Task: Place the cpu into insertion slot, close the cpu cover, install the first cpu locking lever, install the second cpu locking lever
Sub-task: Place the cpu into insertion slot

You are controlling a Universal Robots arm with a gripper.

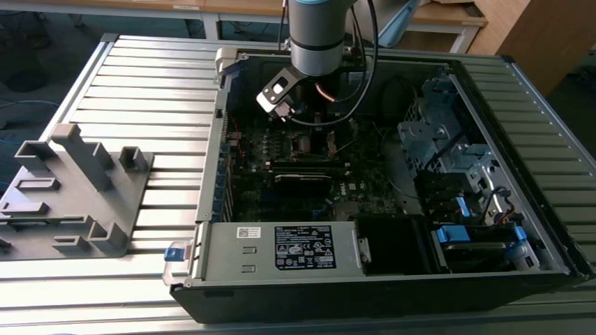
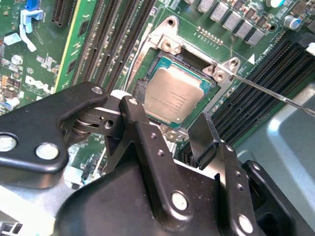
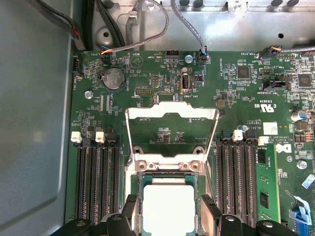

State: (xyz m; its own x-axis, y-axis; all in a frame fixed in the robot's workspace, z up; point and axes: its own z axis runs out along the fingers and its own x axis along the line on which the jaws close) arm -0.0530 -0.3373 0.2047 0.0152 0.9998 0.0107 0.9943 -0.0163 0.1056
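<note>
— Claw (image 3: 169, 205) status?
— Open. Its two black fingers (image 3: 132, 209) are spread wider than the cpu (image 3: 168, 209), one on each side of it. Contact with the chip's edges: cannot tell.
— Pose?
— Long grey arm (image 1: 317, 31) drops in from the top of the exterior view. Its wrist points down into the open computer case (image 1: 373, 296), over the motherboard (image 3: 236, 93).
— Where's the cpu?
— Flat in the socket, silver top up, between the fingers in both wrist views.
— And the lid?
— Up. The cpu cover (image 3: 172, 113) is swung back on its hinge and stands clear of the chip. Green board shows through its window.
— Anything crowding the spot?
— Black memory slots (image 3: 96, 182) flank the socket on both sides. One thin metal rod (image 2: 275, 97) slants out from a socket corner over one bank. Loose cables (image 3: 189, 24) run beyond the cover. Outside the case, a grey fixture (image 1: 75, 181) sits on the slatted table (image 1: 139, 77), at the exterior view's left.
</note>
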